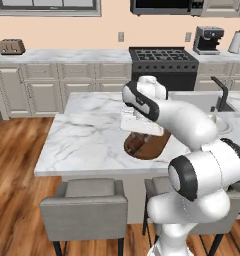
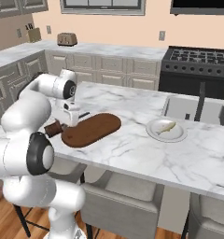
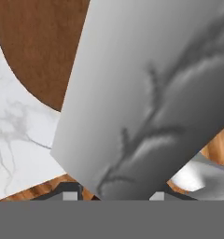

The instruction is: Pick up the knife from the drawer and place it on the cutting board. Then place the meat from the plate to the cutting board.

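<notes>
We are carrying knife (image 2: pixel 55 127), claw (image 2: pixel 69 122) clenched on it, mid-left frame at cutting board (image 2: pixel 93 129) edge. Next: lowering it onto board.

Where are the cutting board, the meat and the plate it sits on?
cutting board (image 2: pixel 93 129): right base view, bare middle of the oval wooden top.
meat (image 2: pixel 164 127): right base view, middle of the pale piece.
plate (image 2: pixel 153 133): right base view, bare near-left rim.

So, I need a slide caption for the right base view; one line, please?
Pincer holding the knife at the cutting board's near end; meat waits on the plate.
</notes>
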